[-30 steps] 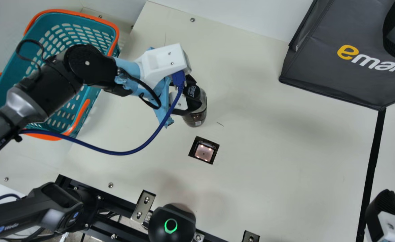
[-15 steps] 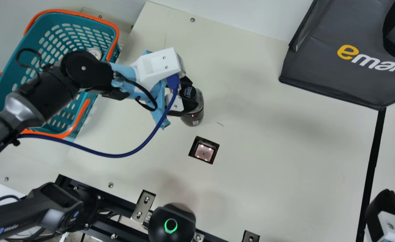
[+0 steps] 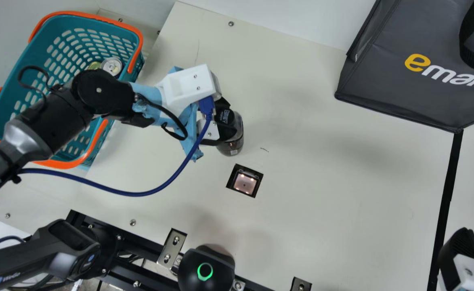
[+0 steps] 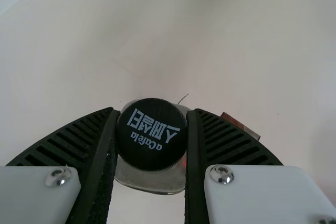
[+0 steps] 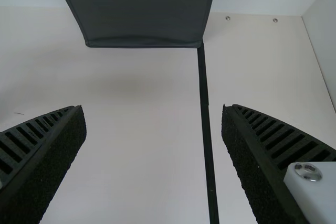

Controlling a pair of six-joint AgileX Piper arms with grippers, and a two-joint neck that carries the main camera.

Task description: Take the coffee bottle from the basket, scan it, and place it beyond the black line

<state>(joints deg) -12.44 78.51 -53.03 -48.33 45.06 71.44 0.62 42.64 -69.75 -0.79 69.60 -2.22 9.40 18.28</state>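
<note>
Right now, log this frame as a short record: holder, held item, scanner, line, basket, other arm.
holder: left gripper, closed on the bottle's cap
held item: coffee bottle, upright or nearly so
scanner: square window in the table, beside the bottle, not under it
line: black; bottle not beyond it
basket: teal, cans inside
other arm: right gripper, open and empty

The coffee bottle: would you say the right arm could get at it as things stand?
Probably not cleanly: the left gripper has the coffee bottle clamped by its black cap, likely crowding a second grasp, though the right gripper is open and empty.
</note>
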